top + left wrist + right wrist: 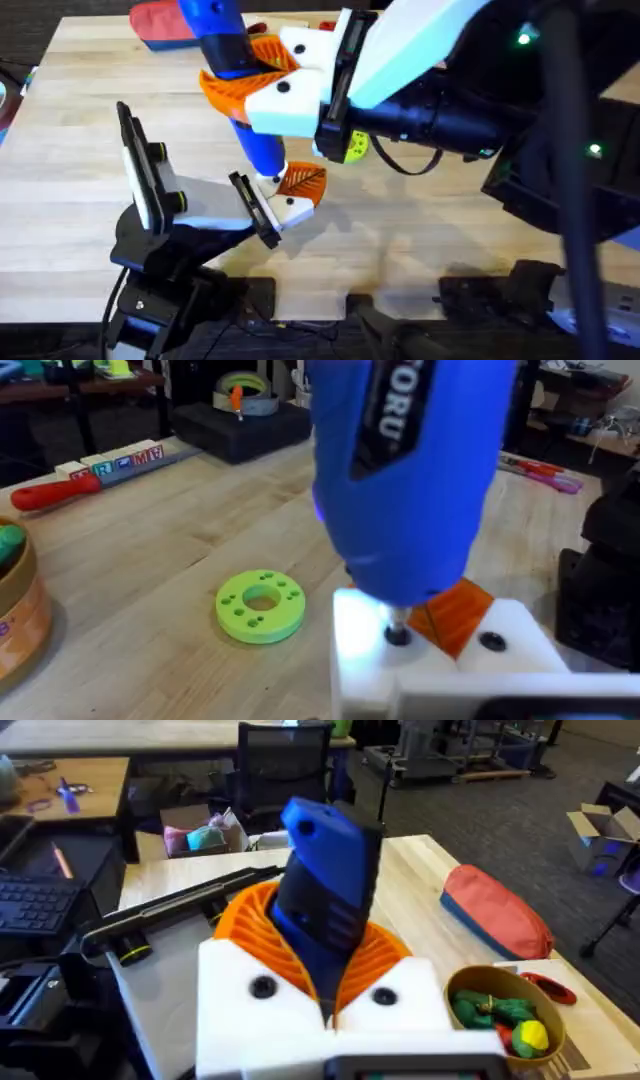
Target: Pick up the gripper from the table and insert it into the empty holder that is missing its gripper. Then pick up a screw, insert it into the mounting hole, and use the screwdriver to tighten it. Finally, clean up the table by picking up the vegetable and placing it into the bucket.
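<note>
Overhead, the right gripper (262, 85) is clamped on the blue screwdriver (240, 80), its tip down at the white holder (290, 208) the left arm presents above the table (420, 220); the holder is part of the left gripper (268, 215).

In the left wrist view the bit sits in a hole of the holder (the screw is hidden); any tilt could cam it out.

In the right wrist view the bucket (505, 1020) holds toy vegetables.
</note>
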